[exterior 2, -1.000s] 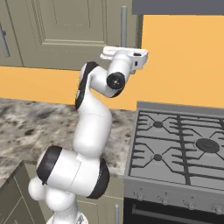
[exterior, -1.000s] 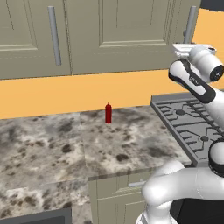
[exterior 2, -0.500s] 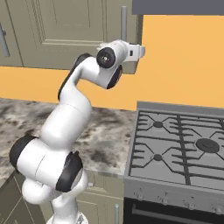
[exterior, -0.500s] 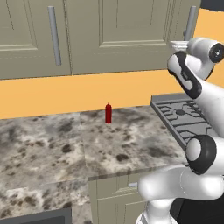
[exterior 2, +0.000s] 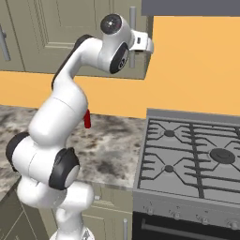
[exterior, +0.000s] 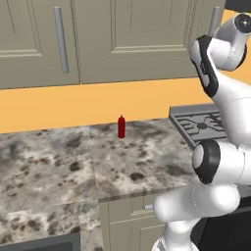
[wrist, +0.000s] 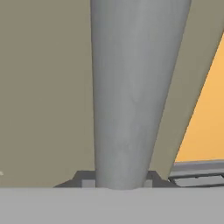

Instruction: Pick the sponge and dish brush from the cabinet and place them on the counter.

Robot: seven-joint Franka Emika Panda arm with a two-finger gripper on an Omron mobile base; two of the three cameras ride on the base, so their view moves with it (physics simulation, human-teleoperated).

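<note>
The cabinet (exterior: pixel 147 39) is a taupe wall unit, and its door (exterior 2: pixel 61 28) stands shut. The sponge and the dish brush are hidden. My gripper (exterior 2: pixel 139 43) is raised to the long grey bar handle (exterior 2: pixel 132 58) at the door's right edge. In the hand view that handle (wrist: pixel 131 87) runs up the middle, and my gripper (wrist: pixel 118 180) is shut on it, a dark fingertip (wrist: pixel 85 179) pressed against each side. The speckled stone counter (exterior: pixel 59 162) lies below.
A small red bottle (exterior: pixel 121 127) stands on the counter against the orange wall. The grey stove top (exterior 2: pixel 197 154) with grates sits to the right of the counter. Another wall cabinet with a bar handle (exterior: pixel 60 39) hangs to the left.
The arm has swung up and forward to the cabinet door's handle. The jaws have come together around the bar.
</note>
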